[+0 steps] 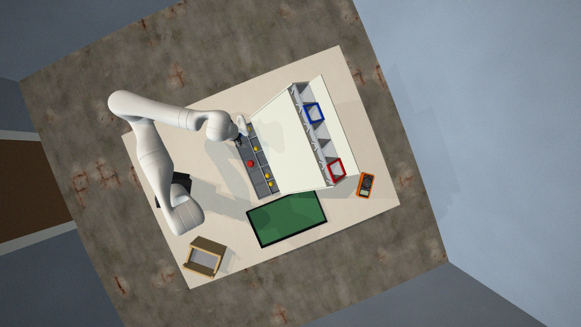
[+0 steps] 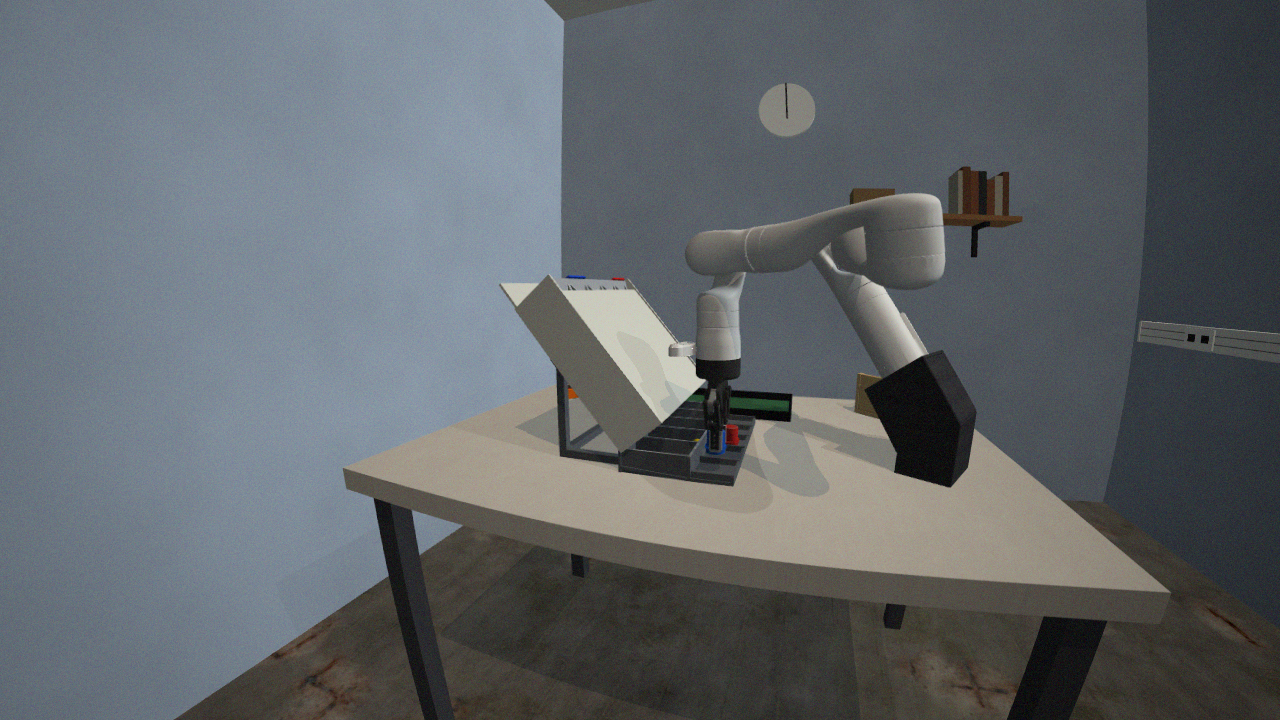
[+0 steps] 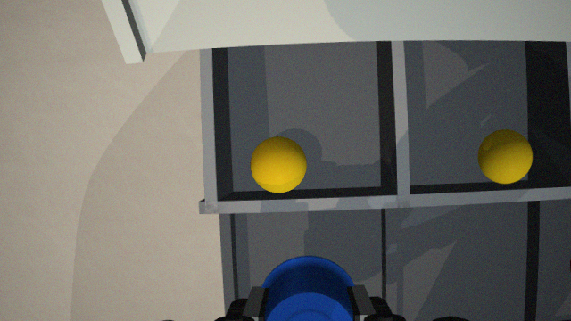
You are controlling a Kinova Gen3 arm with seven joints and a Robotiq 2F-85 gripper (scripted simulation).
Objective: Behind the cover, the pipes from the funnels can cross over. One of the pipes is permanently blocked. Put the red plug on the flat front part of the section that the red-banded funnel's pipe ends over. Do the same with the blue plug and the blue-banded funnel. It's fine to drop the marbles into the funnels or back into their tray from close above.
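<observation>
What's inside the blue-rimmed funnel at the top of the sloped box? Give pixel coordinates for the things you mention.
Inside the blue-banded funnel (image 1: 305, 114), the top view shows pale inner walls and no marble. Its pipe is hidden behind the white cover (image 1: 284, 140) (image 2: 617, 340) (image 3: 268, 22).
</observation>
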